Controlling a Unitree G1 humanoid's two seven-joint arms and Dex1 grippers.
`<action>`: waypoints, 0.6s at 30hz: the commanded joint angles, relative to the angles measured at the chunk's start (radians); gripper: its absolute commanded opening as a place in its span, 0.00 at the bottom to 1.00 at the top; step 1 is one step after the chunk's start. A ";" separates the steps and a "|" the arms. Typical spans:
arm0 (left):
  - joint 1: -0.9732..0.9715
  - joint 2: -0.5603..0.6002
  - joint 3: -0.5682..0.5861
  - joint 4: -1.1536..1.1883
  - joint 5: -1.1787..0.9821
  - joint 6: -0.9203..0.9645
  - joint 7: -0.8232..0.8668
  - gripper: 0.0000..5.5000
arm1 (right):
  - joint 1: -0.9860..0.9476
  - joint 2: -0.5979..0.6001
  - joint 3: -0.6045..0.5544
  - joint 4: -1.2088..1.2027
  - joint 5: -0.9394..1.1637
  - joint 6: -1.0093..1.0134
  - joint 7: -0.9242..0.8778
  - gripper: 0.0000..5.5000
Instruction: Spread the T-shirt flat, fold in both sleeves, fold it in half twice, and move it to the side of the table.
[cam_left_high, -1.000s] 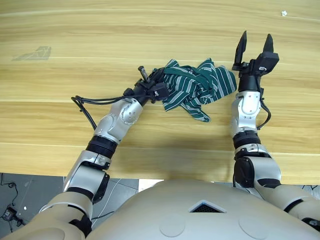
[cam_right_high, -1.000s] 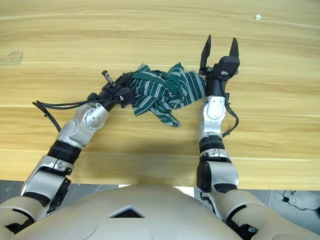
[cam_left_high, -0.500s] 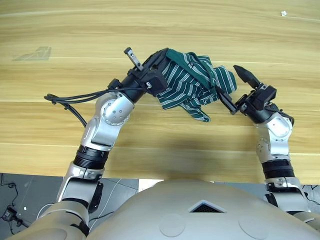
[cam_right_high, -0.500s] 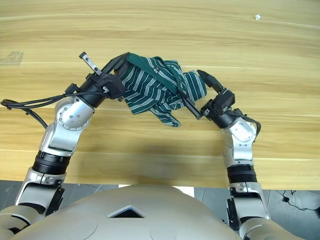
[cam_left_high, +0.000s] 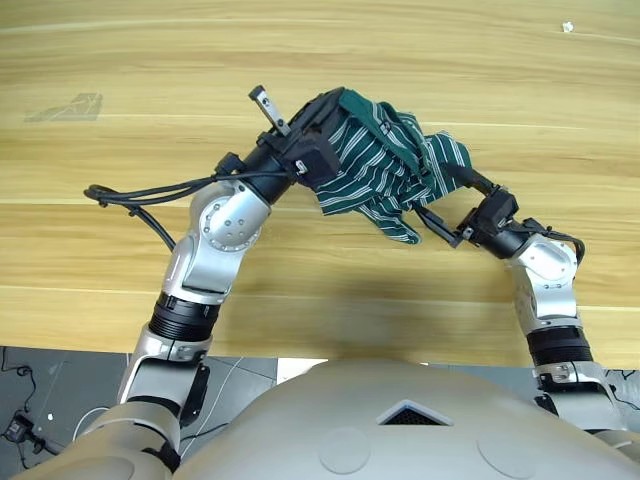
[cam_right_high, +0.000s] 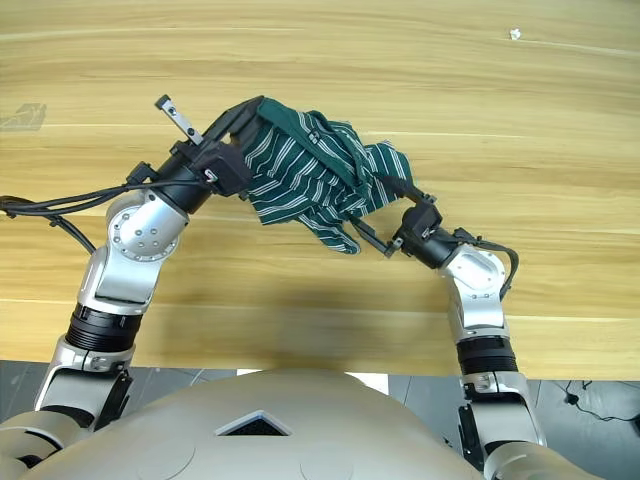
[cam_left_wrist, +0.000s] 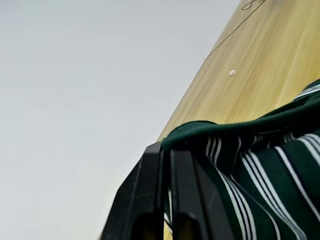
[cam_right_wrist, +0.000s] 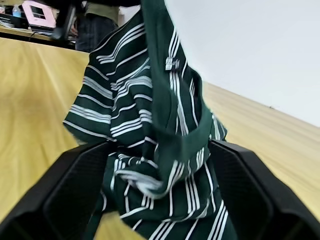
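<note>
wooden table (cam_left_high: 120, 60), white scrap (cam_left_high: 567, 27) beyond t-shirt (cam_left_high: 375, 165)

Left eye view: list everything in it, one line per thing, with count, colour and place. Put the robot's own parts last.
T-shirt: one, dark green with white stripes, bunched, hanging from the left gripper over the middle of the table.
Table: one, light wood, spanning the whole scene.
Scrap: one, white, tiny, on the table at the far right.
Patch: one, grey, on the tabletop at the far left.
Floor: grey, below the table's near edge on the left.
Left gripper: one, black, fingers shut on the T-shirt's upper edge.
Right gripper: one, black, fingers open on either side of the T-shirt's lower right part.
</note>
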 joint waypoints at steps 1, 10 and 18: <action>0.010 0.001 -0.016 -0.026 0.016 0.006 -0.017 0.00 | -0.013 0.005 -0.006 0.010 -0.031 0.043 -0.042 0.56; 0.009 0.002 -0.020 -0.039 0.024 0.002 -0.018 0.00 | 0.006 -0.002 -0.006 -0.019 -0.066 0.091 -0.087 0.26; 0.009 0.011 -0.009 -0.020 0.034 -0.003 -0.006 0.00 | -0.005 -0.018 -0.010 -0.031 -0.089 0.097 -0.110 0.01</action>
